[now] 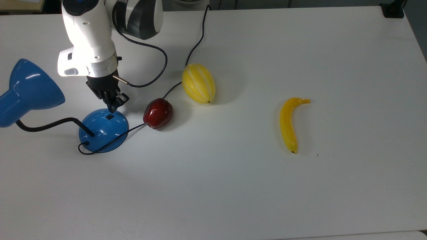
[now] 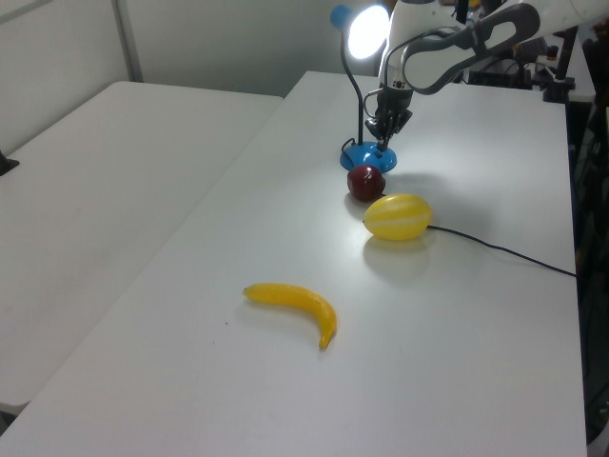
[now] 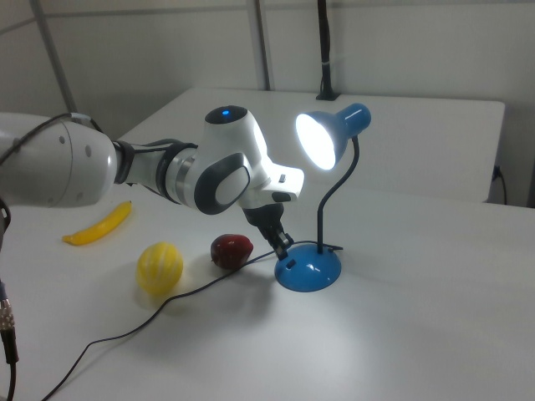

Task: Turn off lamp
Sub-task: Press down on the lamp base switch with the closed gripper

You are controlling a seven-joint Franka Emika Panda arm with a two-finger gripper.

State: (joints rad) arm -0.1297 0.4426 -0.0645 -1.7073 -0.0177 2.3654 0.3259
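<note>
At the left of the top view the lamp (image 1: pixel 100 128) stands on the white table (image 1: pixel 300 186), its domed blue base in the lower left-centre and its cone shade (image 1: pixel 28 90) hanging out toward the frame's left edge on a bent black gooseneck (image 1: pixel 46 126). In the right view the shade (image 3: pixel 328 138) glows bright white, so the lamp is lit. A small black switch (image 1: pixel 109 117) sits on the upper part of the base.

The gripper (image 1: pixel 112 104) points down at the upper rim of the base, its tips just above the switch in the top view; whether they touch it cannot be told. The fingers appear drawn close together with nothing between them. In the left view the gripper (image 2: pixel 383 141) is at the top centre, right over the base; in the right view the gripper (image 3: pixel 284 247) reaches the base's left shoulder.

The lamp's black cord (image 1: pixel 196 43) runs from the base toward the top of the top view, passing a dark red apple (image 1: pixel 158 113) just right of the base and a yellow striped melon (image 1: pixel 198 83) beyond it. A banana (image 1: pixel 289 123) lies well apart at the centre right.
</note>
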